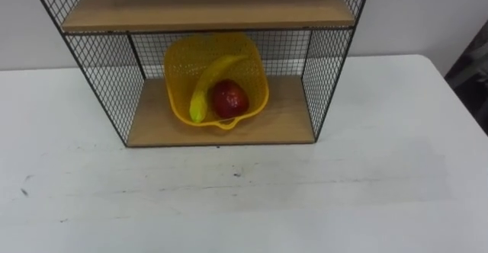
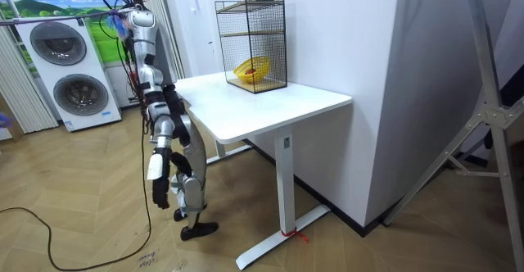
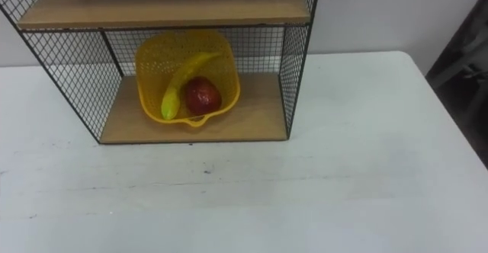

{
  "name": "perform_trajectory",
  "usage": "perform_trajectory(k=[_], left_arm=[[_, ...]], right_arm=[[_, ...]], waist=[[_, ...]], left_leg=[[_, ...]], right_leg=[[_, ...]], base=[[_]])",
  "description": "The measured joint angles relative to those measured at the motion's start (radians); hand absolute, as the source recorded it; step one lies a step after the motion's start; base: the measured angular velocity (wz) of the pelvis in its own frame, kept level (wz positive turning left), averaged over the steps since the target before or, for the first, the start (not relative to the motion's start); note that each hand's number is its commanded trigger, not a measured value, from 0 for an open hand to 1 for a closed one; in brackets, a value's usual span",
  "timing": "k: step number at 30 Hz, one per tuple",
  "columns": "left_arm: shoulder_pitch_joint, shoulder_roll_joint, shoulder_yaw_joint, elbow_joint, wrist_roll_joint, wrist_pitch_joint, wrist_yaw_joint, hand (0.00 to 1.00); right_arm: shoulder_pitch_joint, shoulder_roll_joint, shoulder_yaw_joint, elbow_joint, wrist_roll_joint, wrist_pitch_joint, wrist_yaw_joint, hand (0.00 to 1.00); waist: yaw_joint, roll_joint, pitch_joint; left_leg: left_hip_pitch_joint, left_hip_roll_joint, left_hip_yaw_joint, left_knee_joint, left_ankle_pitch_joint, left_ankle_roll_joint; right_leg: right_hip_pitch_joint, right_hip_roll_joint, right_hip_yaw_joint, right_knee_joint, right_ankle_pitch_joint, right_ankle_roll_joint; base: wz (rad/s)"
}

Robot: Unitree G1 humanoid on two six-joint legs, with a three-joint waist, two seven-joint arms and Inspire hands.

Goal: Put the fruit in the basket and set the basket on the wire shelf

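We find the yellow basket (image 1: pixel 180 64) on the lower wooden board (image 1: pixel 284 120) of the wire shelf (image 1: pixel 328 70), left of the middle and back toward the rear mesh, with a strip of bare board before its front rim and a wider one on its right up to the side mesh. In it the banana (image 1: pixel 209 83) lies slantwise, its lower tip at the front rim, and the red apple (image 1: pixel 229 99) rests against the banana's right side. An upper board (image 1: pixel 206 11) roofs this compartment just above the basket's back rim. The shelf stands at the rear of the white counter (image 1: pixel 244 201), near the wall (image 1: pixel 415 13); in front of it and on both sides the counter top runs broad and bare, its right edge showing far to the right. In the room view we stand at the counter's edge on the room view's left, arms hanging, the right hand (image 2: pixel 160 192) and left hand (image 2: pixel 178 194) low beside the legs, well apart from the shelf; whether their fingers are apart or together we cannot tell
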Motion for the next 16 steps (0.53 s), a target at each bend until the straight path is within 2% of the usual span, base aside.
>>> perform_trajectory(k=[3, 6, 8, 12, 16], left_arm=[[-0.034, -0.003, -0.067, 0.004, 0.131, 0.045, -0.062, 0.0], [-0.04, -0.004, -0.119, 0.0, 0.233, 0.072, -0.103, 0.0], [-0.069, -0.001, -0.191, -0.001, 0.339, 0.101, -0.129, 0.0], [-0.109, -0.002, -0.286, -0.002, 0.455, 0.111, -0.178, 0.0], [-0.13, 0.0, -0.387, -0.003, 0.466, 0.108, -0.197, 0.0]], right_arm=[[-0.018, -0.002, 0.079, 0.041, -0.048, 0.039, 0.082, 0.0], [-0.023, -0.002, 0.129, 0.053, -0.099, 0.063, 0.142, 0.0], [-0.039, -0.002, 0.18, 0.051, -0.155, 0.094, 0.191, 0.0], [-0.085, -0.002, 0.256, 0.049, -0.263, 0.104, 0.255, 0.0], [-0.119, 0.0, 0.318, 0.048, -0.314, 0.103, 0.284, 0.0]], waist=[[0.001, -0.001, 0.0003], [-0.002, -0.001, 0.0006], [-0.008, -0.003, 0.0079], [-0.02, -0.009, 0.0132], [-0.022, -0.014, 0.015]], left_leg=[[0.003, 0.001, 0.0, -0.003, -0.001, 0.0], [0.012, 0.001, -0.001, -0.011, 0.0, 0.0], [0.013, 0.001, 0.0, -0.012, 0.0, 0.0], [0.01, 0.001, 0.002, -0.014, 0.0, 0.0], [0.011, 0.001, 0.003, -0.018, 0.0, 0.0]], right_leg=[[0.005, 0.003, 0.001, -0.01, 0.003, 0.001], [0.008, 0.005, 0.009, -0.011, 0.003, 0.001], [0.006, 0.006, 0.011, -0.011, 0.003, 0.001], [0.001, 0.006, 0.011, -0.013, 0.003, 0.0], [0.001, 0.008, 0.012, -0.018, 0.004, 0.0]], base=[[0.0], [-0.06], [-0.05], [-0.04], [0.0]])
